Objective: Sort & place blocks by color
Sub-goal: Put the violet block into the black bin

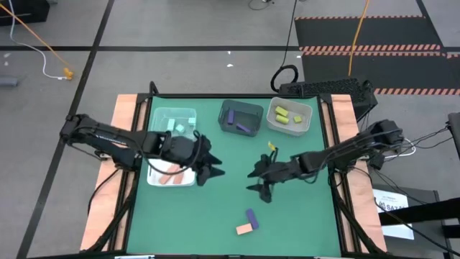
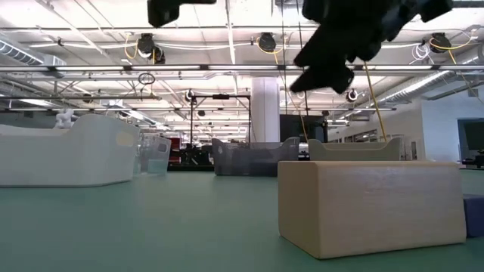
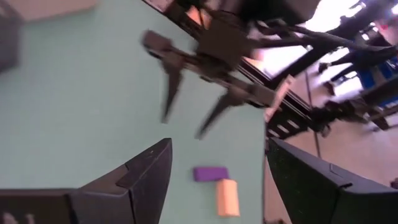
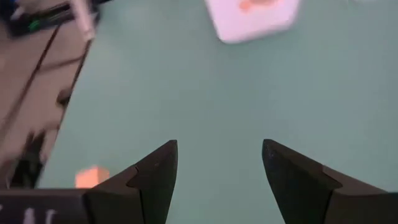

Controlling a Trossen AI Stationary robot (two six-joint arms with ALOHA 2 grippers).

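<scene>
Two blocks lie on the green mat near the table's near edge: a purple one (image 1: 251, 217) and a salmon-orange one (image 1: 245, 229) beside it. The left wrist view shows them as the purple block (image 3: 210, 173) and the orange block (image 3: 227, 197). My left gripper (image 1: 213, 171) (image 3: 219, 146) hovers open at mid-table, just right of the white tray. My right gripper (image 1: 257, 180) (image 4: 219, 146) hovers open facing it, above bare mat. Neither holds anything.
Along the far edge stand a clear bin (image 1: 176, 122) with mint-teal blocks, a dark bin (image 1: 241, 117) with purple pieces and a clear bin (image 1: 290, 117) with yellow-green ones. A white tray (image 1: 171, 175) at the left holds salmon pieces. Bare mat lies between the grippers and the two near blocks.
</scene>
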